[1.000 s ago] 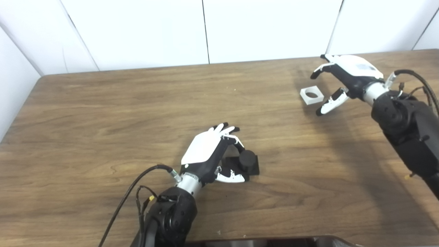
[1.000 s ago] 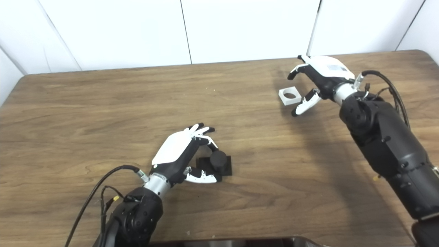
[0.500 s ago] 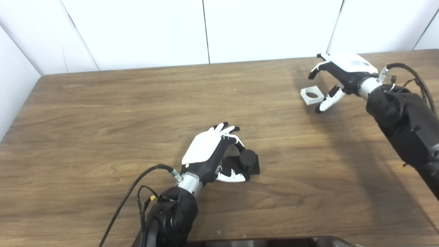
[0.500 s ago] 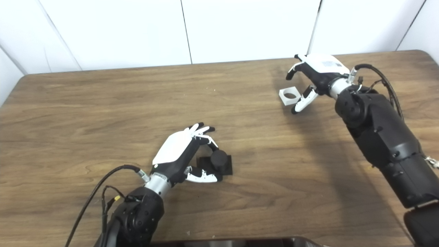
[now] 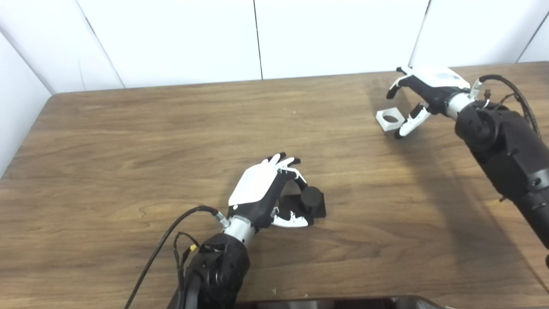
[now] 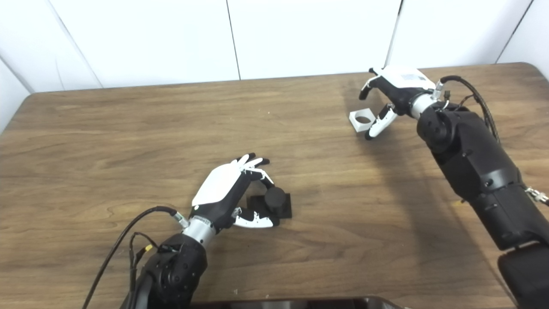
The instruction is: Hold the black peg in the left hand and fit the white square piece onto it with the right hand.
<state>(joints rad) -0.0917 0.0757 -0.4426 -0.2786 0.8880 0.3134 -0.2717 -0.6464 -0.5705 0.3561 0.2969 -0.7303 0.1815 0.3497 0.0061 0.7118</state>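
Observation:
The black peg [image 5: 312, 201], a short cylinder on a flat square base, rests on the table near the middle front. My left hand [image 5: 261, 189] is cupped around its left side, curled fingers behind the cylinder and thumb along the base's front edge, without a closed hold. The white square piece [image 5: 389, 119] with a round hole lies flat at the far right. My right hand [image 5: 424, 90] hovers just right of it, open, fingers arched over its far side and the thumb close by its right edge.
The wooden table [image 5: 128, 141] reaches back to a white panelled wall. A dark curved edge [image 5: 343, 302] shows at the bottom of the picture. Cables hang from both wrists.
My right hand has drawn in toward the white piece, its thumb now close to the piece's right edge. The left hand and the peg have stayed put.

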